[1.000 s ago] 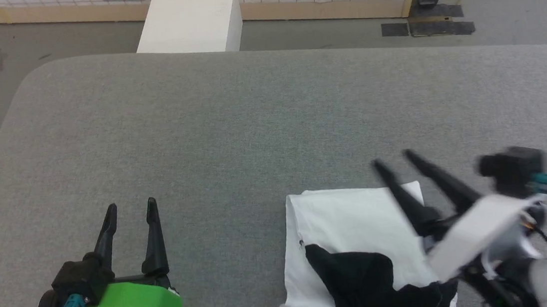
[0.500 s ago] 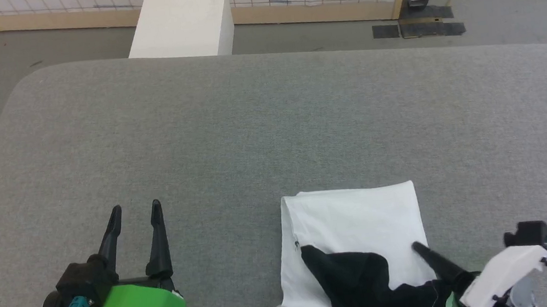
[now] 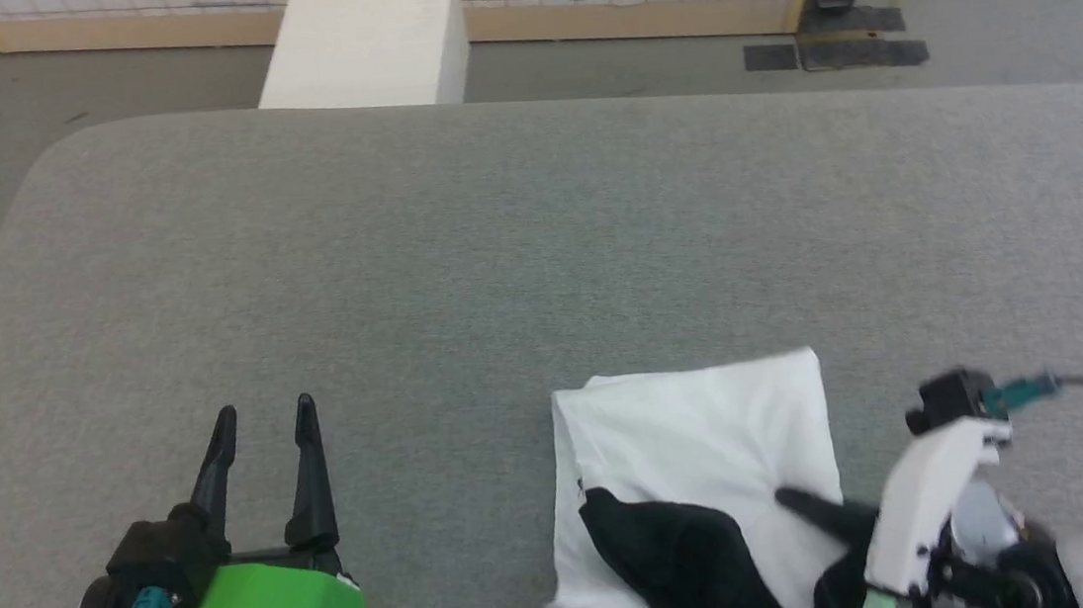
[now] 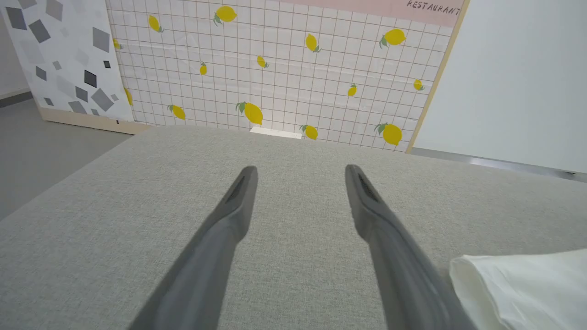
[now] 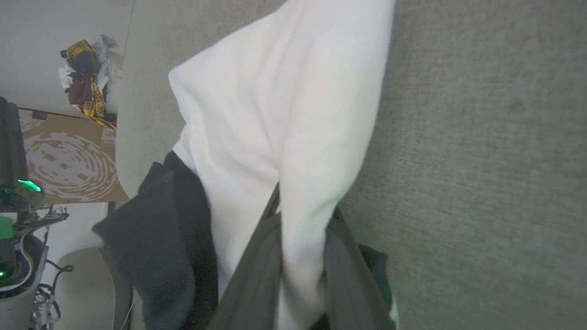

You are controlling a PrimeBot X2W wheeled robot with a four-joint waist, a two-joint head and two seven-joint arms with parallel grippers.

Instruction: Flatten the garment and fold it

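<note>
The garment (image 3: 702,428) lies folded into a white rectangle at the near right of the grey padded table (image 3: 496,249), with a black sleeve (image 3: 685,558) draped over its near half. My right gripper (image 3: 789,501) reaches in from the right at the garment's near right edge. In the right wrist view its two fingers (image 5: 257,275) pinch a raised fold of the white garment (image 5: 284,114) between them. My left gripper (image 3: 264,410) rests open over bare table to the left, apart from the cloth. The left gripper (image 4: 298,172) holds nothing, and a corner of the garment (image 4: 518,284) shows at the lower right.
A white box (image 3: 367,38) stands on the floor beyond the table's far edge, before a tiled panel with lemon prints (image 4: 275,68). Dark mats (image 3: 835,52) lie on the floor at the far right. The table's rounded left corner (image 3: 42,173) drops to the floor.
My right gripper came down from over the garment's far right corner to its near right edge and closed on the white cloth. The left gripper stayed put.
</note>
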